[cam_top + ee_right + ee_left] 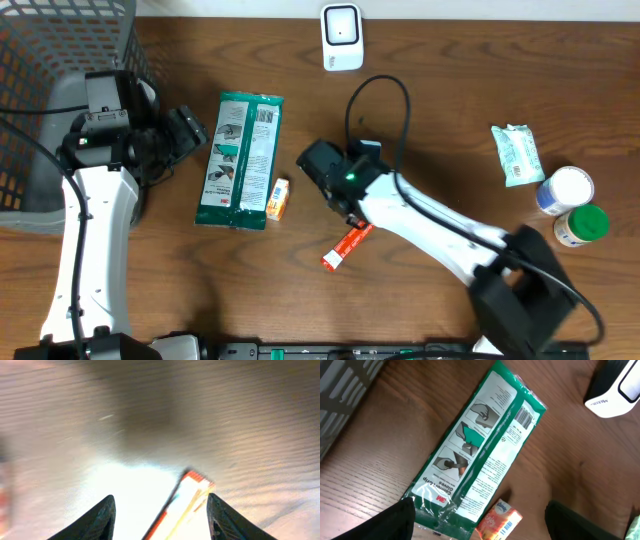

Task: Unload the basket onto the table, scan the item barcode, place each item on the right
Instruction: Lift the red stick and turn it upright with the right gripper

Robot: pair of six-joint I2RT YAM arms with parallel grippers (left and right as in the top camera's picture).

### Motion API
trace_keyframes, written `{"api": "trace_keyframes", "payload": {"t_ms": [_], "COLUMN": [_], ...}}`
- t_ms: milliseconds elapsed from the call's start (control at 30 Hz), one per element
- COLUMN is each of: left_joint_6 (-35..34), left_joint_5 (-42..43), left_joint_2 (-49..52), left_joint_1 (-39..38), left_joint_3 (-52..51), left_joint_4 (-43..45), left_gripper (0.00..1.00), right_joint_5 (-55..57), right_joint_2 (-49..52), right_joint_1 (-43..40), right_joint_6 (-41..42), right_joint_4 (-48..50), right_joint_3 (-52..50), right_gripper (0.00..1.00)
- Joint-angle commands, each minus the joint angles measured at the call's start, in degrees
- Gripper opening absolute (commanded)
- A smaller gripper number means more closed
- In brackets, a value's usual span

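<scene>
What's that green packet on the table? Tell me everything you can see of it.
The green packet is a flat, glossy plastic pouch of 3M gloves. The side facing up has a white panel with hand drawings, fine print and a barcode near one end. It lies flat on the wooden table, and nothing grips it. A small orange box sits at its edge.

The table (450, 100) is dark brown wood grain. The glove packet (240, 160) is green with white panels; the small box (278, 198) orange; the tube (346, 247) red and white. The scanner (342, 37) is white, the basket (40, 60) grey lattice.
</scene>
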Motion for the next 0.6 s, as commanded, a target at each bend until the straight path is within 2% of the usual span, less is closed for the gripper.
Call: {"api": "trace_keyframes", "payload": {"t_ms": [0, 200, 233, 267, 433, 567], "left_joint_6": [0.59, 0.59, 0.59, 0.59, 0.59, 0.59], "left_joint_5": [0.48, 0.48, 0.48, 0.48, 0.48, 0.48], "left_joint_2": [0.31, 0.31, 0.31, 0.31, 0.31, 0.31], "left_joint_1": [0.24, 0.24, 0.24, 0.24, 0.24, 0.24], "left_joint_3": [1.36, 1.36, 1.36, 1.36, 1.36, 1.36], "left_joint_4": [-0.17, -0.17, -0.17, -0.17, -0.17, -0.17], "left_gripper": [0.81, 0.81, 0.81, 0.81, 0.81, 0.81], "right_joint_5": [-9.9, -8.57, -8.55, -8.33, -7.87, -7.93], "right_joint_2": [-1.7, -1.68, -1.68, -1.68, -1.68, -1.68], "right_joint_1": [0.39, 2.82, 3.28, 3.65, 3.91, 4.07], "right_joint_6": [5.92, 22.62, 24.35, 26.18, 28.41, 28.41], "right_joint_4": [-1.2, -0.79, -0.79, -0.72, 2.36, 6.8], "right_joint_3": [0.79, -5.33, -6.23, -7.1, -10.71, -14.23], "right_gripper": [0.56, 0.58, 0.6, 0.65, 0.73, 0.74]}}
